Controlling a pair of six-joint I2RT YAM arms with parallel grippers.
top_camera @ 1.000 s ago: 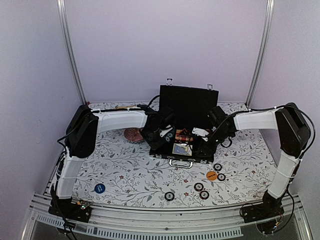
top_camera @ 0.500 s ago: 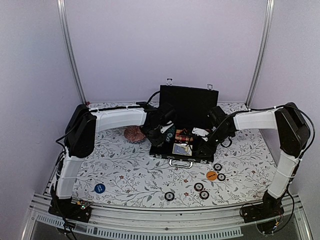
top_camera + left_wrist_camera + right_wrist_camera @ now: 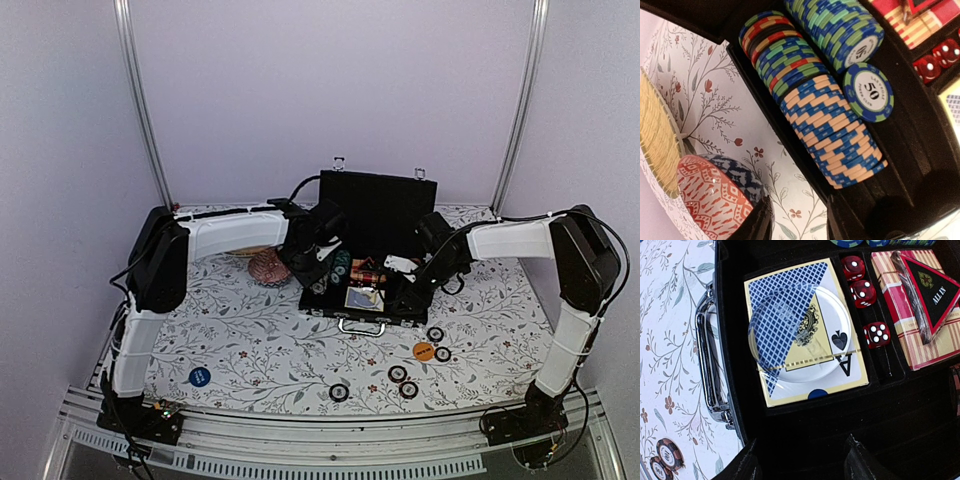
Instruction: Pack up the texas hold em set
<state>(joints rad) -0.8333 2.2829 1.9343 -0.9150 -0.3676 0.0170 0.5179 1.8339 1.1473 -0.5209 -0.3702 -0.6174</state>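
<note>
The black briefcase (image 3: pixel 345 303) lies open mid-table, lid upright. My left gripper (image 3: pixel 320 268) is open and empty over its left edge. The left wrist view shows my gripper (image 3: pixel 800 222) above rows of poker chips (image 3: pixel 832 130), with a loose blue "50" chip (image 3: pixel 868 91) lying on them. My right gripper (image 3: pixel 405 290) is open and empty over the case's right part. In the right wrist view my gripper (image 3: pixel 802 465) hangs above a blue card deck (image 3: pixel 837 367) under a clear disc (image 3: pixel 800 332), red dice (image 3: pixel 860 290) and a red deck with the "ALL IN" triangle (image 3: pixel 932 290).
Several loose chips (image 3: pixel 398 373) lie on the flowered cloth in front of the case, with an orange disc (image 3: pixel 424 351) and a blue disc (image 3: pixel 199 376). The pink-red patterned bowl (image 3: pixel 267 267) and the tan mat (image 3: pixel 657 145) sit left of the case. The silver handle (image 3: pixel 710 375) faces front.
My left gripper has risen and drawn back a little toward the case's rear left. The right arm has not moved.
</note>
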